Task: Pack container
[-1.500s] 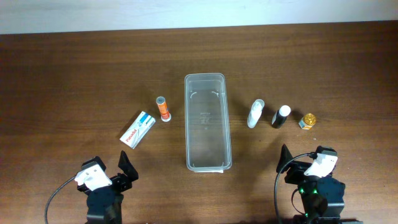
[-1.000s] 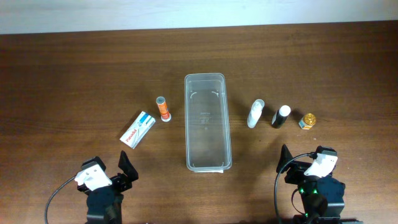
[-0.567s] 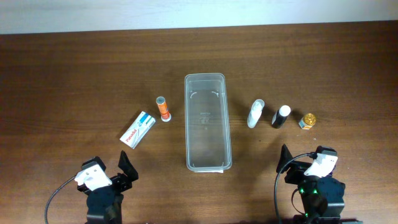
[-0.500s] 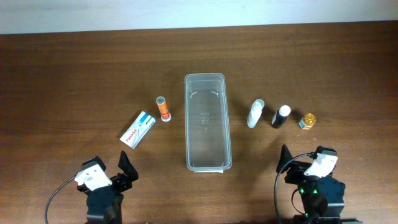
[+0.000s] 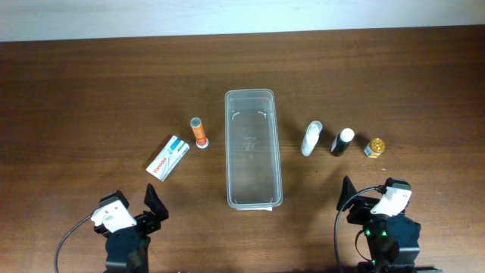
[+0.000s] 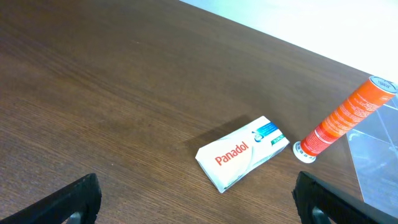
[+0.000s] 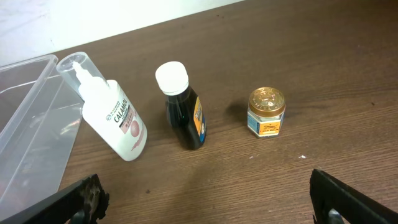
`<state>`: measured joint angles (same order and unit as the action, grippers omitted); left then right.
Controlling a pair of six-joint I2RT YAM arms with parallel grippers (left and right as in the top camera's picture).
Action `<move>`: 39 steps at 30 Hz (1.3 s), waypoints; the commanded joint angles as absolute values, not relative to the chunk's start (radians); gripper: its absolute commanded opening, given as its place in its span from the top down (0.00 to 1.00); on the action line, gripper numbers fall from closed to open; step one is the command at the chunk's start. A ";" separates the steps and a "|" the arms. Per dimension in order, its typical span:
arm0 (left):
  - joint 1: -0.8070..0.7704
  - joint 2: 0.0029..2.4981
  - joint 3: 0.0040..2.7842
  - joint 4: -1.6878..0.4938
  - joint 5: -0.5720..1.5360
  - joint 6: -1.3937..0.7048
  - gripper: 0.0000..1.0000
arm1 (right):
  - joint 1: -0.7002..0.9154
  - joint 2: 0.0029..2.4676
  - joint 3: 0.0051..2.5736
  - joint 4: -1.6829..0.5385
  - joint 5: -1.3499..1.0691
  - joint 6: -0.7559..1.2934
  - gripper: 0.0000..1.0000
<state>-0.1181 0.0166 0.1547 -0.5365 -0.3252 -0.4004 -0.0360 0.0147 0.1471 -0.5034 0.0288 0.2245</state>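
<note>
You are looking down at the container (image 5: 253,163), a long, narrow bin of clear plastic with rounded corners and a raised rim. It is sitting upright and open-topped at the middle of the brown wooden table (image 5: 91,83). Its long sides are running from the near side toward the far side, with the wood grain showing through its bare floor. One clear corner is showing at the right edge of the left wrist view, and one end at the left of the right wrist view.

L end effector (image 6: 199,196): blk, wht top (image 5: 112,213), grey cable (image 5: 68,241); R end effector (image 7: 211,196): same, green LED (image 5: 371,230)
</note>
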 commanded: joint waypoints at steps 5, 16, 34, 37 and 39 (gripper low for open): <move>-0.115 0.006 0.149 -0.534 -0.320 -0.391 0.01 | -0.041 0.007 0.140 -0.504 0.164 0.214 0.02; -0.115 0.006 0.149 -0.534 -0.320 -0.391 0.01 | -0.041 0.007 0.140 -0.484 0.188 0.218 0.02; -0.115 0.006 0.149 -0.534 -0.320 -0.391 0.01 | -0.041 0.376 0.632 -0.517 -0.224 0.251 0.02; -0.115 0.006 0.149 -0.534 -0.320 -0.391 0.00 | -0.041 0.601 0.849 -0.675 -0.224 0.237 0.02; -0.115 0.006 0.149 -0.534 -0.320 -0.391 0.00 | -0.040 0.755 1.002 -0.784 -0.225 0.203 0.01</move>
